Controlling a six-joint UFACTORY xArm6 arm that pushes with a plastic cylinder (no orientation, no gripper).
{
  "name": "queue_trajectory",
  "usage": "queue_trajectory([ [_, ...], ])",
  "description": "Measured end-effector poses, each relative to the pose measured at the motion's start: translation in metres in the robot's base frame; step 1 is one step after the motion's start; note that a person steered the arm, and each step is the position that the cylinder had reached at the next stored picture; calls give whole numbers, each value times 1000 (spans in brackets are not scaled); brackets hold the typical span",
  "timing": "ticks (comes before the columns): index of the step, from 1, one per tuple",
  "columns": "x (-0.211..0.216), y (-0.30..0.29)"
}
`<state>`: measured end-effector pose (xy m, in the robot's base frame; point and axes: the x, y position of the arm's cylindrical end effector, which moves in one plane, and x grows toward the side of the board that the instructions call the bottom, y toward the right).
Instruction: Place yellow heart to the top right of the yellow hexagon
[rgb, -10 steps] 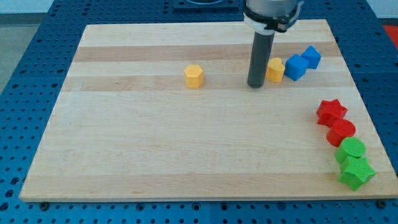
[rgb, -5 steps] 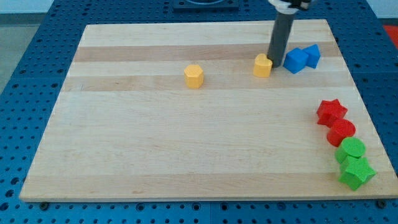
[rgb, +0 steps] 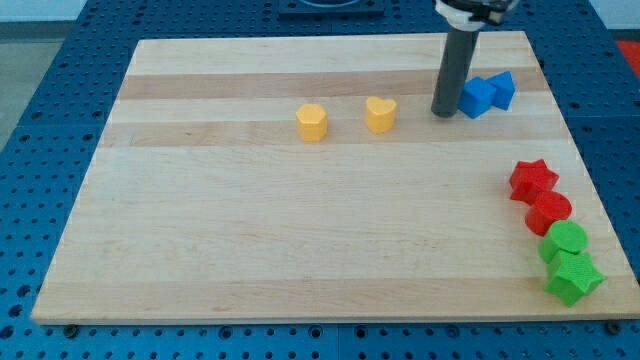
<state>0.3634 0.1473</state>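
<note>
The yellow hexagon sits on the wooden board, left of centre near the view's top. The yellow heart lies just to its right and a little higher, a short gap between them. My tip rests on the board to the right of the heart, apart from it, and right beside the left blue block.
Two blue blocks, the second one further right, sit close together near the top right. At the right edge a red star, a red block, a green round block and a green star stand in a column.
The yellow heart has slid left toward the yellow hexagon. My tip went from the heart's left to its right side and now stands by the blue blocks.
</note>
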Motion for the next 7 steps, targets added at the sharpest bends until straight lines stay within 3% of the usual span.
queue_trajectory([
  [3,10,-118],
  [5,-3,-86],
  [7,-44,-98],
])
